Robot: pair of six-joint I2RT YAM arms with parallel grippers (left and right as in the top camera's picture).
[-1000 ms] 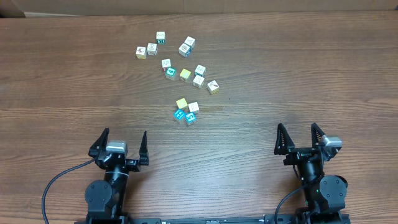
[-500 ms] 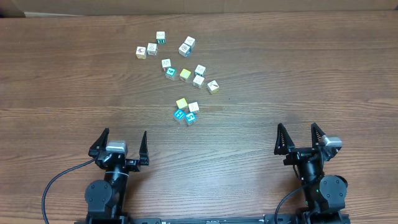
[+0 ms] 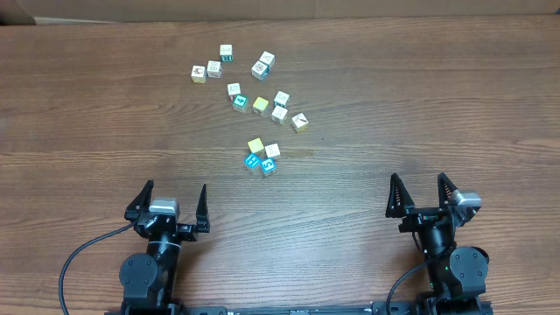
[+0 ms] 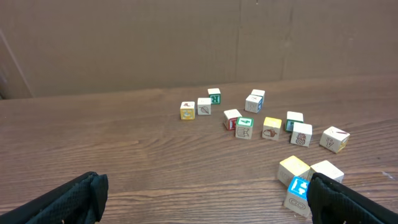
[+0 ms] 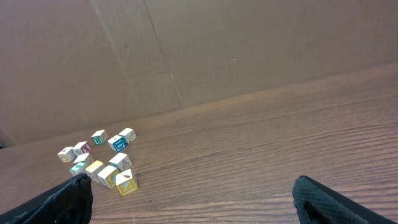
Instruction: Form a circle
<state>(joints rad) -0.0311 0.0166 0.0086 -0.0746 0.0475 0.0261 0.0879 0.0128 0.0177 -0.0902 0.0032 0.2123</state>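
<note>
No circle is formed. Several tiny cubes lie scattered on the wooden table (image 3: 420, 96). A loose group spreads from a white cube (image 3: 227, 52) at the back to a yellowish one (image 3: 300, 122). Nearer me, a yellow cube (image 3: 255, 145), a white one (image 3: 272, 150) and two blue-faced ones (image 3: 253, 161) sit close together. My left gripper (image 3: 175, 187) stands open near the front edge, well short of the cubes. The right gripper (image 3: 417, 179) is open too, off to their right. In the left wrist view the blue cube (image 4: 300, 186) lies just inside the right fingertip (image 4: 348, 202). The cubes (image 5: 109, 174) also show low left in the right wrist view.
A brown cardboard wall (image 4: 199, 43) closes off the far side of the table. A black cable (image 3: 74, 262) runs from the left gripper.
</note>
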